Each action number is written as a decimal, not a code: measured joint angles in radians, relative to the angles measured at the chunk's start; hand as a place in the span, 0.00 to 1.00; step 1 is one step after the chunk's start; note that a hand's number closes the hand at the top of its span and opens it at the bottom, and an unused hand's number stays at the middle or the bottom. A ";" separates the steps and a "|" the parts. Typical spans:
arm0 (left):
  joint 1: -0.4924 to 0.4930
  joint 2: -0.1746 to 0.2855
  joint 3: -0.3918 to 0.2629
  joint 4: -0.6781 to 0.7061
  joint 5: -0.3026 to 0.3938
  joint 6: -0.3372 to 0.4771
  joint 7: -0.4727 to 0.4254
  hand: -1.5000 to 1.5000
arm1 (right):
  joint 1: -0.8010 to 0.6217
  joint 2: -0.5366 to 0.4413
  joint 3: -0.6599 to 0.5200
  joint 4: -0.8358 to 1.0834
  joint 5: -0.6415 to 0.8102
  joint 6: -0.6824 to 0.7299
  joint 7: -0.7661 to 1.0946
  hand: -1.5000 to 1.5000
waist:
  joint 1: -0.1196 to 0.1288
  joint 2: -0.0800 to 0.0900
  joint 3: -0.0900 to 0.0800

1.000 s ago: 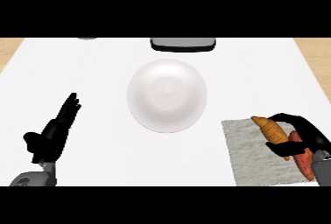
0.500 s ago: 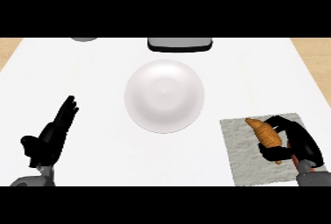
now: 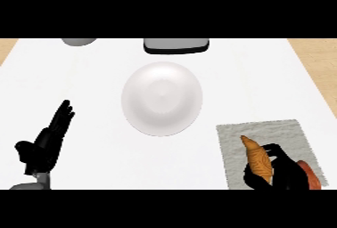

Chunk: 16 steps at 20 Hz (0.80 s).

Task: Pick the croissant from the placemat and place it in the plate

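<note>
Croissant (image 3: 256, 160) is clasped by the right hand (image 3: 284, 174) at the near-right placemat (image 3: 289, 131); plate (image 3: 161, 98) sits centre; left hand (image 3: 46, 143) rests released, near left.

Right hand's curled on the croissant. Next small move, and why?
Probably raise the right hand a little: it curls round the croissant, which is over the placemat, and the plate sits apart, up and left in the view.

We see croissant (image 3: 258, 159): golden-brown, long, tapered, tip pointing away from us, over grey textured placemat (image 3: 280, 132) at lower right, clasped by right hand (image 3: 287, 174). White plate (image 3: 162, 98) mid-counter, up-left of placemat, apart.
</note>
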 measured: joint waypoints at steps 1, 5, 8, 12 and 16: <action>0.001 0.001 0.002 -0.001 0.000 0.000 -0.003 0.50 | 0.032 0.016 0.031 -0.048 0.056 -0.008 0.038 1.00 | 0.002 0.001 0.001; 0.002 -0.002 -0.007 -0.013 0.000 -0.007 0.005 0.50 | 0.122 0.078 0.168 -0.245 0.297 0.012 0.172 1.00 | 0.013 0.005 0.003; -0.012 0.004 -0.003 -0.001 0.001 -0.015 0.004 0.50 | 0.155 0.120 0.271 -0.375 0.488 0.049 0.238 1.00 | 0.017 0.008 0.003; -0.031 -0.007 -0.015 -0.002 -0.005 -0.015 0.009 0.50 | 0.142 0.157 0.426 -0.493 0.733 0.128 0.331 1.00 | 0.032 0.012 0.005; -0.040 -0.004 -0.015 -0.005 0.000 -0.033 0.015 0.50 | 0.051 0.132 0.555 -0.534 0.889 0.234 0.409 1.00 | 0.050 0.017 0.007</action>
